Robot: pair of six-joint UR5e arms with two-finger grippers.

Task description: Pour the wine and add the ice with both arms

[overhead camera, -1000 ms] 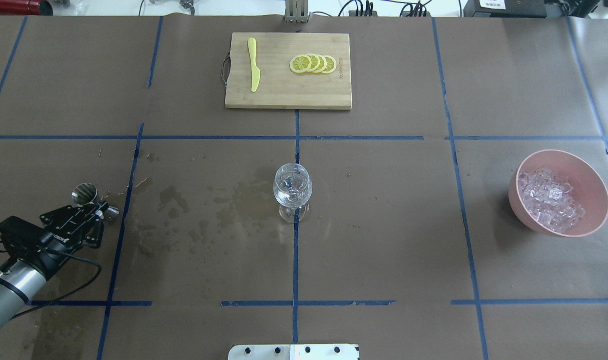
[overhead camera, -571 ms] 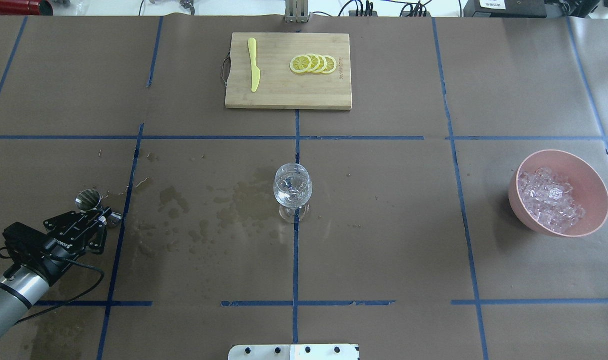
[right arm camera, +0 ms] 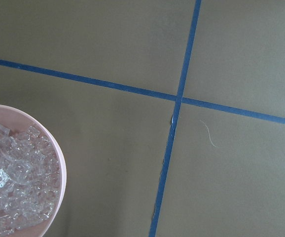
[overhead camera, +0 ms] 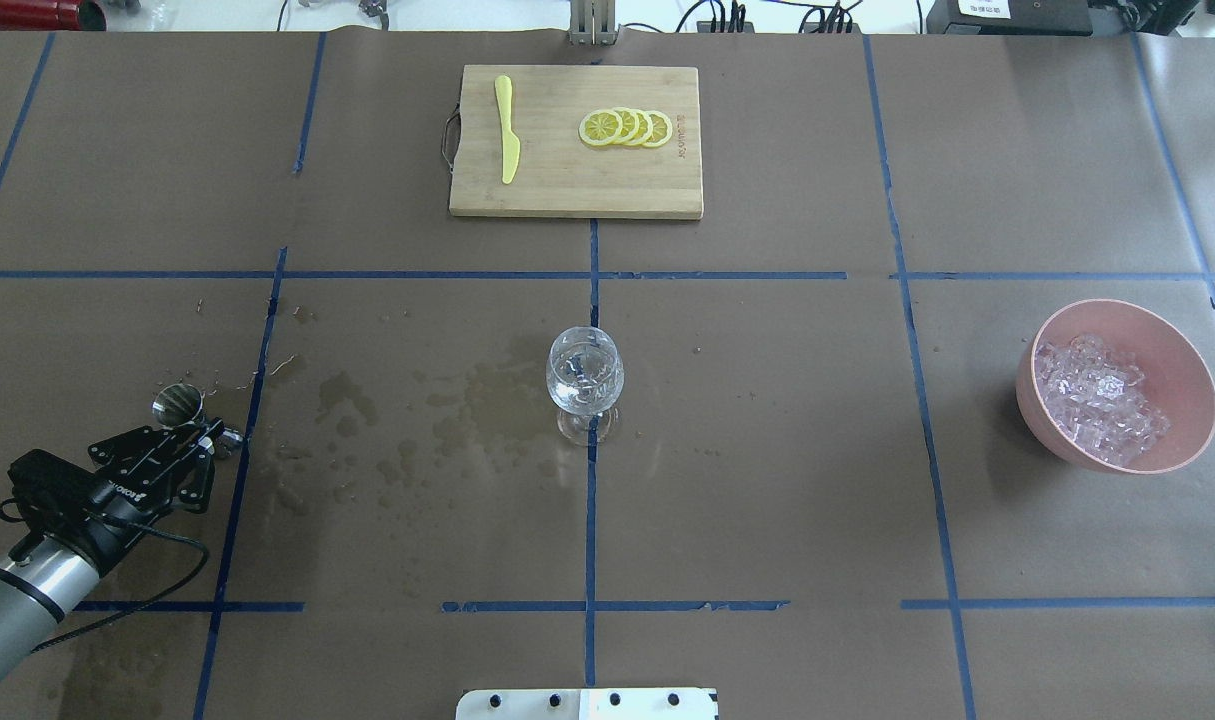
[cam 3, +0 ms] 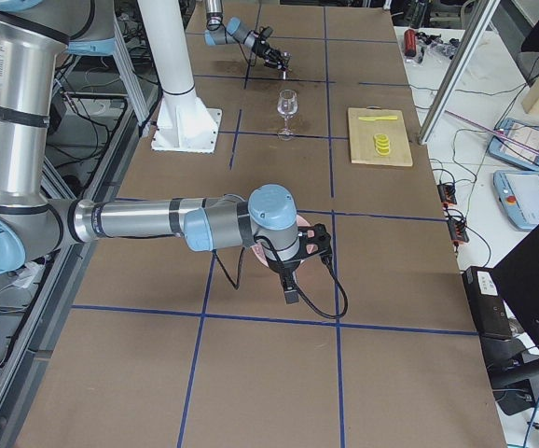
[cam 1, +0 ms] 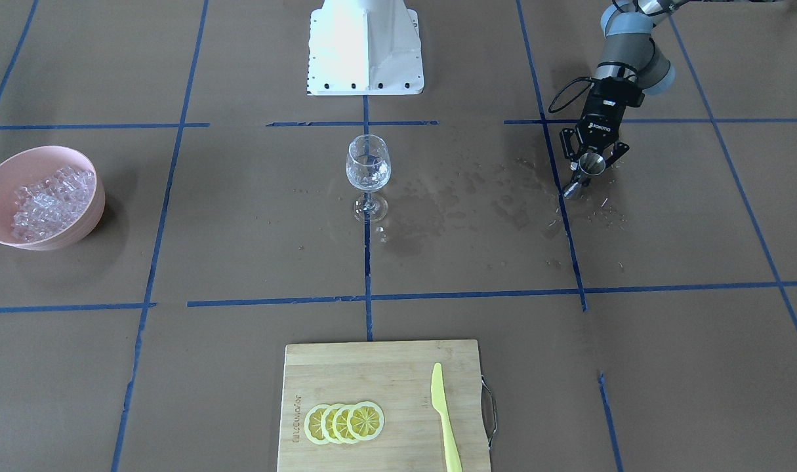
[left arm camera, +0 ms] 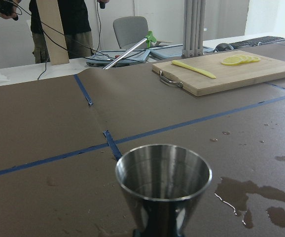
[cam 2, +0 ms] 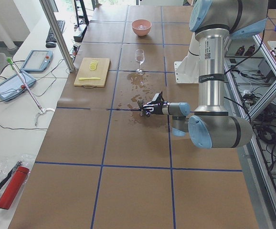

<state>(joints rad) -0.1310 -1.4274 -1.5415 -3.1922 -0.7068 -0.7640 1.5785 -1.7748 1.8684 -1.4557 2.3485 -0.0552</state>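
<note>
Since the earlier overhead frames the left hand has drawn back slightly toward the robot's side of the desk, taking the jigger with it; nothing else has shifted. Its fingers are pinched on the waist of the jigger, a steel double cone held mouth up. The left wrist view shows the upper cup bright, with no liquid visible in it. Whether the lower end touches the desk cannot be told. Wet patches darken the paper between this hand and the wine glass, which stands upright at the centre of the desk, well apart from the hand and to its right. The wine is a small colourless pool low in the glass, so the pour appears done and the ice remains to be added. The ice lies heaped in the pink bowl at the robot's right end of the desk, well apart from the glass. The right arm is much the nearer to it. The right hand hangs near the bowl, and it is spread wide open. Its wrist camera looks straight down with the bowl's rim in the lower left corner, so the ice lies off to that side, not directly beneath. From bowl to glass the path runs along the desk's long axis toward the centre.
</note>
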